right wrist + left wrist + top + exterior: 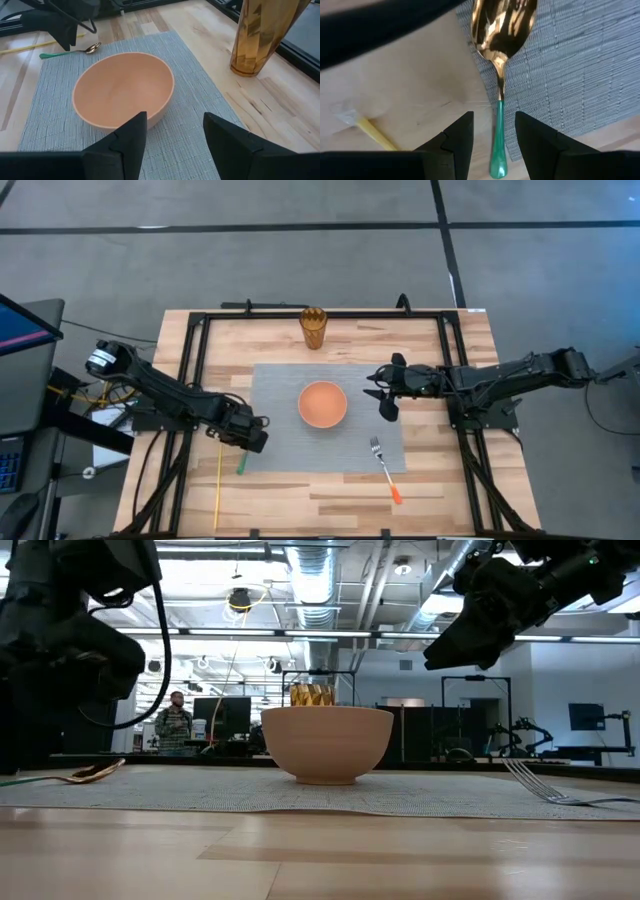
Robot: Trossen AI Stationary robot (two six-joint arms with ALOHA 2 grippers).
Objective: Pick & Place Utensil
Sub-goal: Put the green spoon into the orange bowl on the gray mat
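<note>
From above, the left end effector (250, 434) hides most of the green-handled spoon (241, 464) at the grey mat's (280, 435) left edge, yet the left wrist view shows the spoon (500, 75) almost whole, its gold bowl on the mat, its handle on the bare tabletop (415, 95), with the fingers (460, 137) apart above the handle. The right end effector (385, 392), fingers apart, hovers near the orange bowl (322, 404) mid-mat. Only the high view shows the orange-handled fork (384, 468) complete, near the mat's front right corner.
</note>
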